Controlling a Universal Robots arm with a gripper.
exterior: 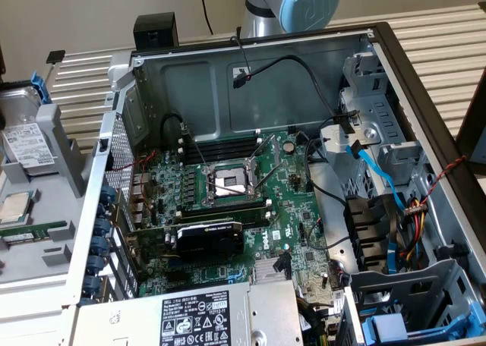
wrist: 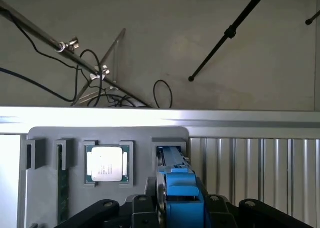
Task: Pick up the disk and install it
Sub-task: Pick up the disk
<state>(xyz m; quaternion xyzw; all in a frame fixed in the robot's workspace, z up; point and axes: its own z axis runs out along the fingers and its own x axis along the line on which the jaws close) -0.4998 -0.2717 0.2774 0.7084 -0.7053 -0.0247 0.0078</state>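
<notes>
The gripper (wrist: 172, 215) straddled the disk (wrist: 181, 190), seen edge-on: silver metal in a blue carrier. Its grip could not be told. The disk seemingly stood in the grey holder (wrist: 140, 134) beside the CPU chip (wrist: 107, 164), at nine o'clock of the computer case (exterior: 197, 88).

Slatted metal table (exterior: 440, 27), open computer case (exterior: 197, 88) on it, grey parts holder (exterior: 64, 152) alongside
</notes>
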